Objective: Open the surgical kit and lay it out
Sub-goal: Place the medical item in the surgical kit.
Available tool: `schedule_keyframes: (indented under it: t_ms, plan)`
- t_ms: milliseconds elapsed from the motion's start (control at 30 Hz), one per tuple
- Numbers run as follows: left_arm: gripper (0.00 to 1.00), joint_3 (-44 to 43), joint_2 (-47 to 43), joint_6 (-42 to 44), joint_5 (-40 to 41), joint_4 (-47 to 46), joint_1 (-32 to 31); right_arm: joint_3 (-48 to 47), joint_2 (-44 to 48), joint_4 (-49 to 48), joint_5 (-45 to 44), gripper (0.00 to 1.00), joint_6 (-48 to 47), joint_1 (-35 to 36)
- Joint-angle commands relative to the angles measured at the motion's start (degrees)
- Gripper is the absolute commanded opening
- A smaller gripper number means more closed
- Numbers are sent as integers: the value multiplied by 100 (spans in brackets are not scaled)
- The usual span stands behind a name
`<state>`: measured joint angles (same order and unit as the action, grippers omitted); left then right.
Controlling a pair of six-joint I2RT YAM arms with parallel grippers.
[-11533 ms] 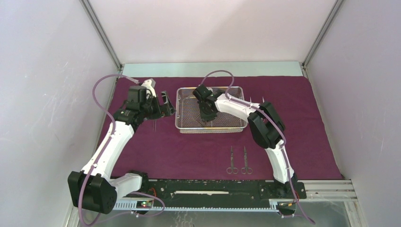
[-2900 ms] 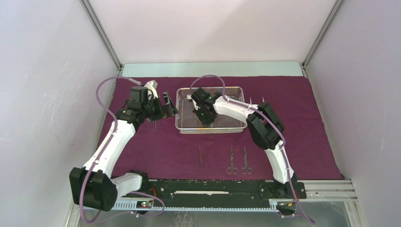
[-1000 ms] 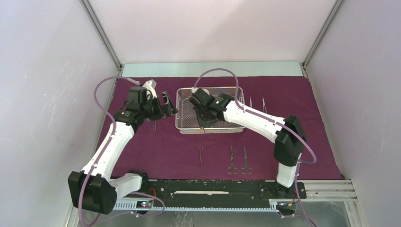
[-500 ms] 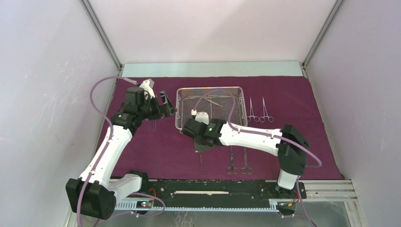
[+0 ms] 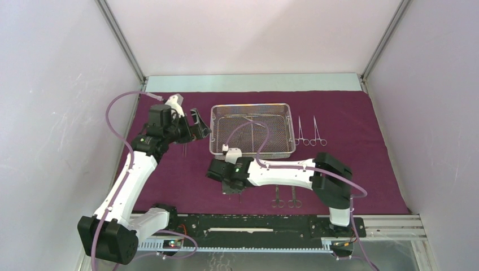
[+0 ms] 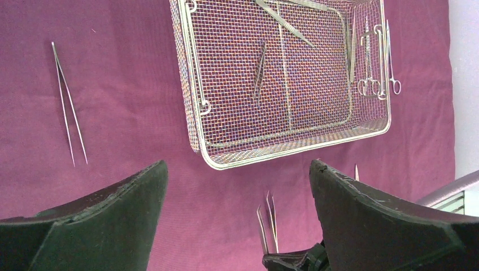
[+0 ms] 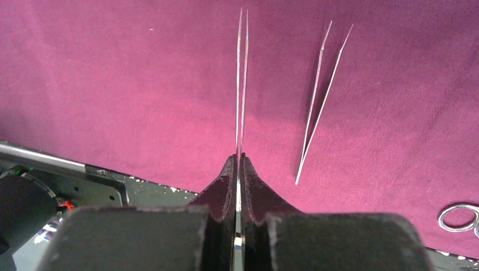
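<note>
Tweezers (image 7: 242, 84) clamped in right gripper (image 7: 238, 164), low over near cloth (image 7: 113, 84), just left of laid pair (image 7: 322, 101). Lower flat, parallel to that pair, no overlap (springy, may hop); release only on cloth. Left gripper (image 6: 237, 166) spread wide, idle left of tray (image 6: 195, 107).

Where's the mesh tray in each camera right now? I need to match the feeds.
Top external: mesh tray at the far centre of the maroon cloth.
Left wrist: mesh tray fills the upper middle, beyond the open left gripper.
Right wrist: not in view; the right gripper pinches tweezers.
Shared landmark: the maroon cloth, in all three.
</note>
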<state>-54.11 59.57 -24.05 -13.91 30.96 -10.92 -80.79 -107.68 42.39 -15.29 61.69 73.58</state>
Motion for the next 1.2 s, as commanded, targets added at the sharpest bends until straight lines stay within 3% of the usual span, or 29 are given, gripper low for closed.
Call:
schedule_keyframes:
  t_ms: [0,500,867,1167]
  plan:
    - [100,152,-133,-20,-33,-139,-24,25,-65,-108,-303,4,459,72]
    - [100,146,-189,6,51,-119,-22,252,-374,-242,-111,5,778,113]
    - [100,148,-222,15,83,-108,-24,321,-361,-259,-80,24,744,130]
    - [100,142,-209,17,90,-108,-25,333,-194,-253,-126,28,669,152]
